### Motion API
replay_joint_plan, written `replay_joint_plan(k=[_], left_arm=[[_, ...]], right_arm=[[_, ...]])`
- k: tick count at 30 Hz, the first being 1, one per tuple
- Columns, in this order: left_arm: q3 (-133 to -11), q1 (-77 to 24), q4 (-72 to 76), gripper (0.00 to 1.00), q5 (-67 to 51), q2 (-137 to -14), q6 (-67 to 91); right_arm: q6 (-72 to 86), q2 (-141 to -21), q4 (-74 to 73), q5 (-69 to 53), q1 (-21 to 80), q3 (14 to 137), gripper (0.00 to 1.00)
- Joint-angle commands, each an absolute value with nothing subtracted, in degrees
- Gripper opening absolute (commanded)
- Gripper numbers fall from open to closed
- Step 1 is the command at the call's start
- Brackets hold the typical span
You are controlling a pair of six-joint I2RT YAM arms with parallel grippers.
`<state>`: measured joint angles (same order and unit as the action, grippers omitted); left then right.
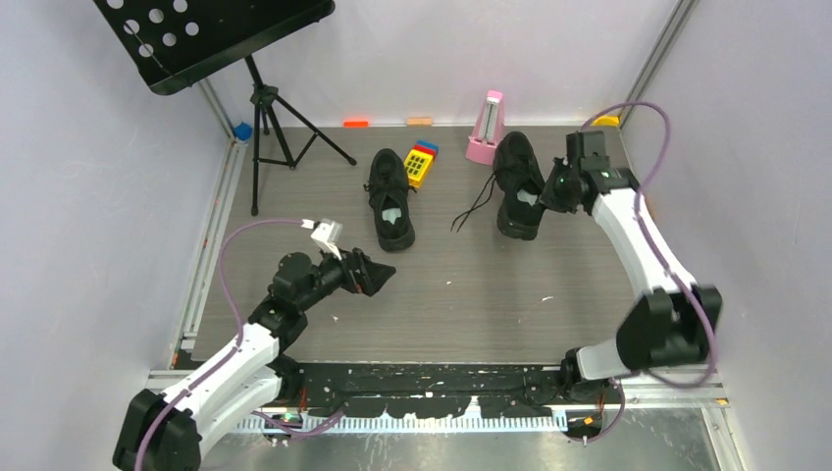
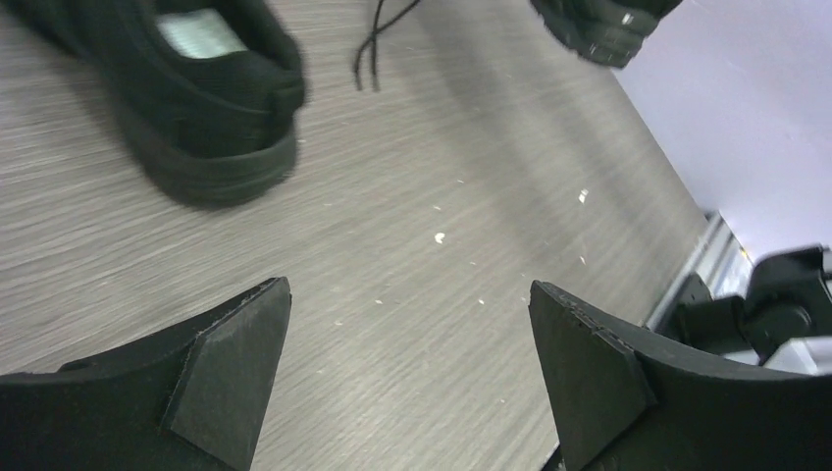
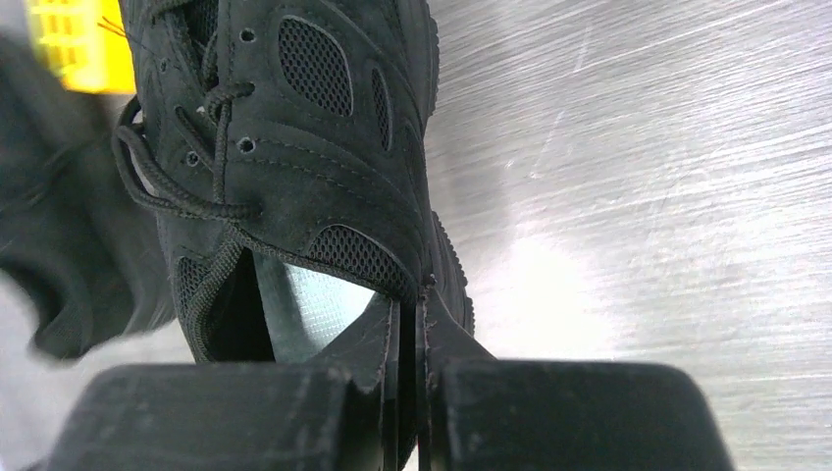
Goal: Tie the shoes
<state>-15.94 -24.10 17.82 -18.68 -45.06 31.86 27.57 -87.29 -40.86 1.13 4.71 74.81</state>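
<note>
Of two black shoes, the left stands on the table and the right is held up off it. The left shoe (image 1: 390, 196) has its heel toward me, and in the left wrist view that heel (image 2: 216, 128) lies ahead and to the left of my left gripper (image 2: 409, 324). That gripper (image 1: 383, 275) is open over bare table with nothing between its fingers. The right shoe (image 1: 518, 186) has loose laces (image 1: 474, 208) trailing to its left. My right gripper (image 1: 549, 191) is at this shoe's right side. In the right wrist view it (image 3: 412, 304) is shut on the right shoe's (image 3: 314, 147) collar edge, one finger inside and one outside.
A music stand (image 1: 265, 108) on a tripod stands at the back left. A pink metronome (image 1: 485, 128) and a yellow toy (image 1: 422, 162) sit behind and between the shoes. Small coloured blocks (image 1: 355, 123) line the back wall. Pale walls close both sides.
</note>
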Motion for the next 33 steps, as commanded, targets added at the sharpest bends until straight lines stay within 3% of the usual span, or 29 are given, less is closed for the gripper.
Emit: replay_joint_plan(k=[1, 8, 17, 33], left_arm=[[-20.5, -31.5, 21.3, 0.94, -16.0, -44.9, 25.6], [-29.8, -35.9, 20.6, 0.94, -15.9, -51.6, 22.8], [-35.7, -42.2, 33.0, 1.00, -18.7, -60.5, 18.5], [-44.5, -52.3, 42.3, 0.95, -15.8, -73.5, 12.8]], right_arm=[[23.9, -71.7, -40.5, -7.3, 5.6, 73.4, 0.00], [21.3, -59.1, -50.1, -18.4, 5.7, 81.3, 0.00], [20.2, -59.1, -63.5, -26.9, 5.8, 97.7, 0.00], [23.1, -59.1, -64.9, -30.7, 5.8, 101.2, 0.00]])
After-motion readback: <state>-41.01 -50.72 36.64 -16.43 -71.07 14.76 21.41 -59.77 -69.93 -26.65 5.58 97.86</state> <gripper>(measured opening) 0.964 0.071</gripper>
